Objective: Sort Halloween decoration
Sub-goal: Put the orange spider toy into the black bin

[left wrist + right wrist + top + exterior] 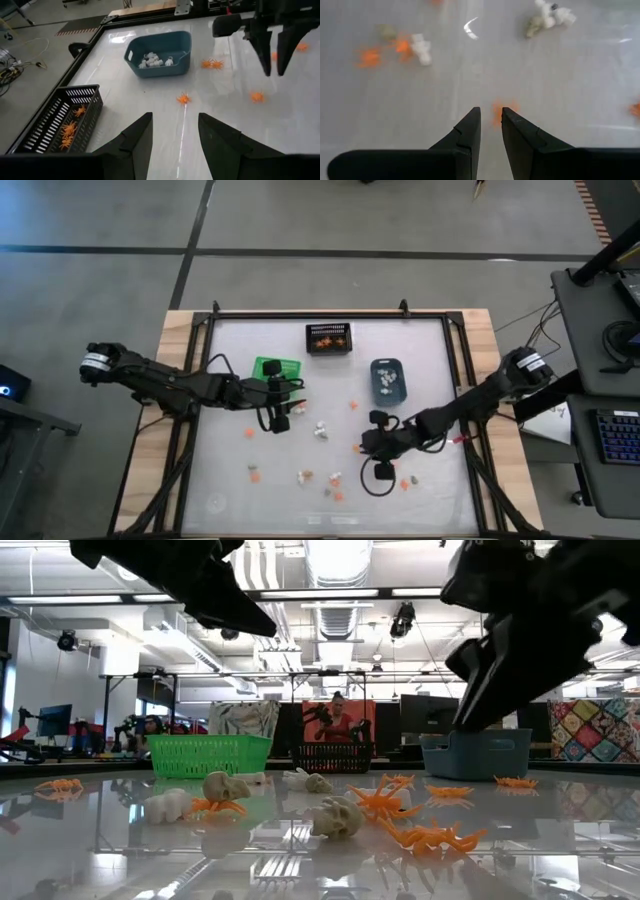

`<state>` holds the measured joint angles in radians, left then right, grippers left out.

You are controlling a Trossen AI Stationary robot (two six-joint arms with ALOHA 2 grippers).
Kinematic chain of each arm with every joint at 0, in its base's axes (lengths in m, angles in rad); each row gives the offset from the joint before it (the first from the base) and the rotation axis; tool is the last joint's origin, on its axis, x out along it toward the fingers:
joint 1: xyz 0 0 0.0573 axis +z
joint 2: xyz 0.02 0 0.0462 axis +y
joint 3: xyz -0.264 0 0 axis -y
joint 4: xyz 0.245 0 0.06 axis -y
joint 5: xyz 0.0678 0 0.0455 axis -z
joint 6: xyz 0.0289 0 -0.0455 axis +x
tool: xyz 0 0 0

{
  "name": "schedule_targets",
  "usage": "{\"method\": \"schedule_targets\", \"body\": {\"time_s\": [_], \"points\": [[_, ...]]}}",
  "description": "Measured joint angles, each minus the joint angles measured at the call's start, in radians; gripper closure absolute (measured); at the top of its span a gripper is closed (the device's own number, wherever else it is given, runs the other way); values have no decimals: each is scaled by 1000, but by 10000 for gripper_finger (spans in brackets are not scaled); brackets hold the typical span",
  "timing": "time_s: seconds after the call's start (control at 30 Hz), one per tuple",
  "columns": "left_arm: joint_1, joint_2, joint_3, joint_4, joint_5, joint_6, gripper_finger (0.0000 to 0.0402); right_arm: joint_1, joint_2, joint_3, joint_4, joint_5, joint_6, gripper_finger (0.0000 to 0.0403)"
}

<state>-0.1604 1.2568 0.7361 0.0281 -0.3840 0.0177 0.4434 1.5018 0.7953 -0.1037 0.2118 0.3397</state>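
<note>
Three small bins stand on the glossy white desk (420, 340): one green plastic basket (276, 367), one black mesh basket (329, 338) and one blue-grey plastic tub (388, 380). Two dark robot arms reach over the desk. Loose on it lie well over a dozen tiny trinkets, about seven orange spiders (436, 837), about five pale skulls (336, 817) and a few white figures; the exact count is unclear.
</note>
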Motion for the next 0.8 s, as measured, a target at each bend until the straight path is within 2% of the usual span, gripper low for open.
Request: {"method": "schedule_targets", "body": {"time_s": [0.17,0.4,0.57,0.8], "points": [[0,0,0,14,0,0,260,22,42,-56,123,124,-3,335],[0,0,0,26,0,4,260,23,77,-68,164,128,-24,327],[0,0,0,28,0,4,260,23,94,-68,172,122,36,282],[0,0,0,33,1,4,260,21,141,-67,224,126,42,207]]}}
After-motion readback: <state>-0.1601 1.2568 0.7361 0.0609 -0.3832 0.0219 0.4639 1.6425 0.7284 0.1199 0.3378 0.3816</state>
